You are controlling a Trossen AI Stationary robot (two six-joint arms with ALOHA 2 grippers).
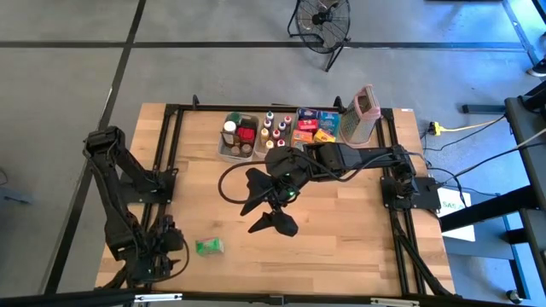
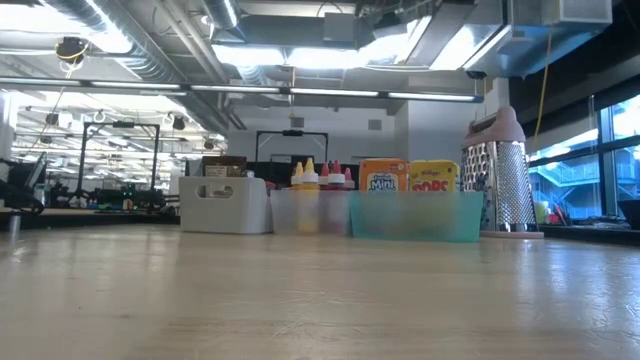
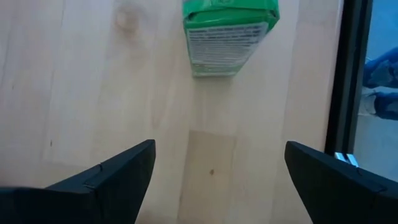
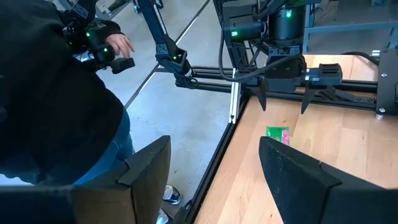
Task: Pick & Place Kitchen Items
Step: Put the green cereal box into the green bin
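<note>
A small green food box [image 1: 208,247] lies flat on the wooden table near its front left corner; the left wrist view shows it as the green box [image 3: 230,34]. My left gripper [image 3: 217,149] points steeply down just to the box's left, open, with the box ahead of its fingertips and nothing between them. My right gripper [image 4: 214,140] hangs high over the table's middle [image 1: 269,200], open and empty. From there it looks toward the green box [image 4: 278,134] and my left gripper [image 4: 283,93]. Other kitchen items stand along the far edge.
At the far edge stand a light grey tub of jars [image 1: 237,136], a row of small bottles [image 1: 275,128], coloured boxes [image 1: 316,126] and a metal grater with a pink top [image 1: 365,111]. A person in dark clothes [image 4: 56,106] stands beyond the table's front edge. Black frame rails [image 1: 171,145] border the table.
</note>
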